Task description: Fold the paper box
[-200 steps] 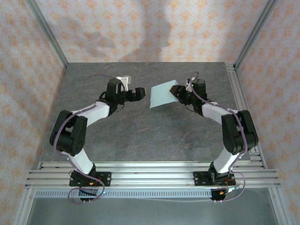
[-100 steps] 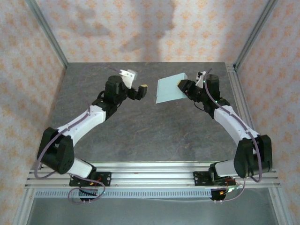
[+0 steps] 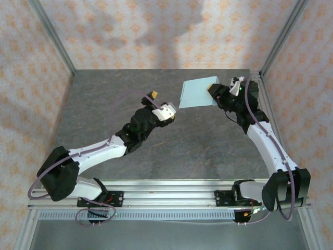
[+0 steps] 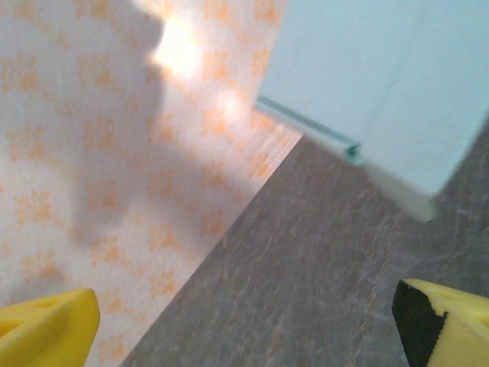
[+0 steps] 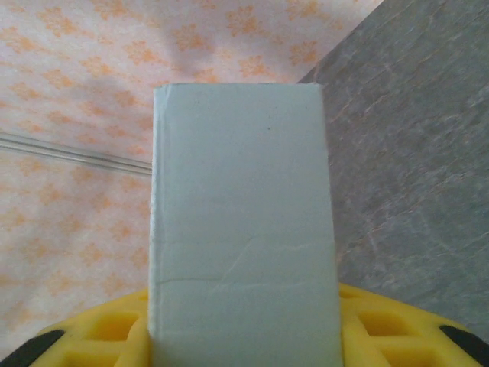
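Grey counter, patterned walls. Right end effector clamps the paper box. Left end effector gapes wide, empty, nearby.

Gap between paper box and left fingers

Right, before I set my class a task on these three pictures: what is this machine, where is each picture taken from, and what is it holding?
Two robot arms are bolted at the near edge of a grey stone-patterned table. The wide picture looks down from above and behind them; the other two come from cameras on each wrist. The right gripper is closed on a pale mint-blue card box, held up off the table. The left gripper is open and holds nothing, its yellow fingers pointing towards the box.
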{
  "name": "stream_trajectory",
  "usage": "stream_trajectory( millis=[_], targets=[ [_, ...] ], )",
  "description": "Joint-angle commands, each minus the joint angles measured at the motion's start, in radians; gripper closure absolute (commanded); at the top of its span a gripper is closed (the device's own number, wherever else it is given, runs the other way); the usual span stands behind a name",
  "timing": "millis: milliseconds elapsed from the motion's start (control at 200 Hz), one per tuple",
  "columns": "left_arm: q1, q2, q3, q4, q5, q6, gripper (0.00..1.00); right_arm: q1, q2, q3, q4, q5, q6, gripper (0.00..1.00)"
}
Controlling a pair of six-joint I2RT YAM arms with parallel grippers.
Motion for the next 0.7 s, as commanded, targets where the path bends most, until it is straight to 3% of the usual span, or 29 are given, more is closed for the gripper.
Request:
stream_trajectory(
  millis=[0,190,340,696],
  targets=[
    [-0.002,0.001,-0.006,0.103,0.029,0.038,0.03,-0.005,-0.024,0.027,0.093,-0.093,0.110,0.65],
    [0.009,0.016,-0.040,0.191,0.137,0.040,0.04,-0.009,-0.003,0.023,0.195,-0.210,0.278,0.68],
    [0.038,0.003,-0.055,0.261,0.183,-0.004,0.04,-0.009,0.000,0.011,0.175,-0.260,0.336,0.71],
    [0.065,-0.022,-0.035,0.225,0.325,0.122,0.13,-0.009,0.013,-0.052,0.160,-0.362,0.453,0.74]
  ],
)
